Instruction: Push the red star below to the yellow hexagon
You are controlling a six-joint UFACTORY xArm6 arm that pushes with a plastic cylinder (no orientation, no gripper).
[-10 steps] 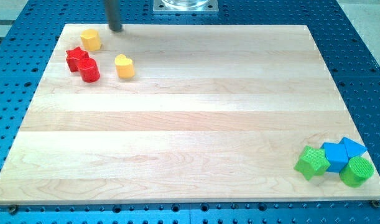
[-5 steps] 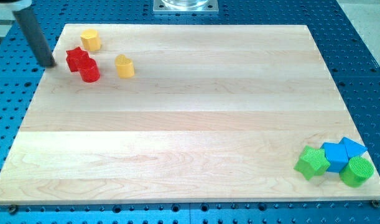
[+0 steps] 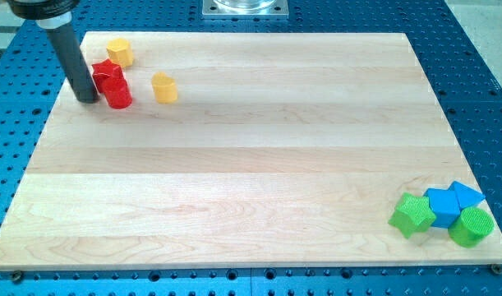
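Observation:
The red star (image 3: 108, 74) lies near the board's top left corner, just below the yellow hexagon (image 3: 119, 52). A red cylinder (image 3: 117, 94) touches the star's lower right side. My tip (image 3: 87, 99) rests on the board just left of the red star and the red cylinder, touching or nearly touching them. A yellow heart (image 3: 163, 87) lies to the right of the red blocks.
A green star (image 3: 412, 215), a blue cube (image 3: 443, 205), a blue triangular block (image 3: 465, 196) and a green cylinder (image 3: 471, 227) cluster at the bottom right corner of the wooden board (image 3: 251, 156). A metal mount (image 3: 245, 7) sits at the view's top edge.
My tip has moved from the board's top edge down and left around the hexagon, then right against the red star. The star has shifted slightly right and up, toward the yellow hexagon.

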